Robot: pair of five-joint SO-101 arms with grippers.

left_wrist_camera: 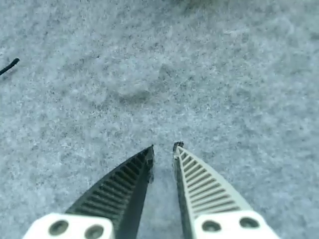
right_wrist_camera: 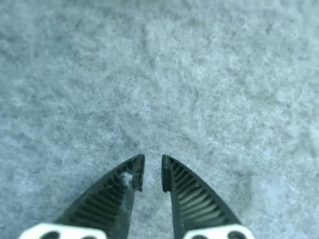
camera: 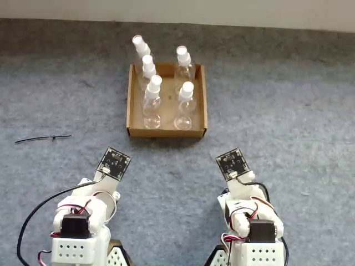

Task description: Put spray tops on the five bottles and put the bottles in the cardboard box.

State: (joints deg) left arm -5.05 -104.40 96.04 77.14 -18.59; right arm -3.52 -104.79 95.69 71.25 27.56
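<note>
Your cardboard box sits on the grey felt tabletop straight ahead of both arms, centred between them and well apart from either, so neither arm is clearly the nearer one. Five spray-topped bottles stand upright in it, long axes vertical. Three are in the column on the left arm's side: the front-left bottle, the middle-left bottle and the back-left bottle. Two are on the right arm's side: the front-right bottle and the back-right bottle. The back-left bottle's base is hidden behind its neighbour, so you cannot be sure it stands inside the rear wall, though it looks that way. Every bottle shows a white spray top, and no loose top or bottle lies on the felt. The task therefore reads as finished or very nearly so. The left gripper hangs over bare felt close to its own base, its jaws all but together with only a narrow slit between the tips and nothing held. The right gripper does the same on its side, jaws drawn nearly together and empty. A black cable tie lies off to the left arm's outer side, away from the box. If you go back for that rear bottle, the left arm has the straighter line to it.
</note>
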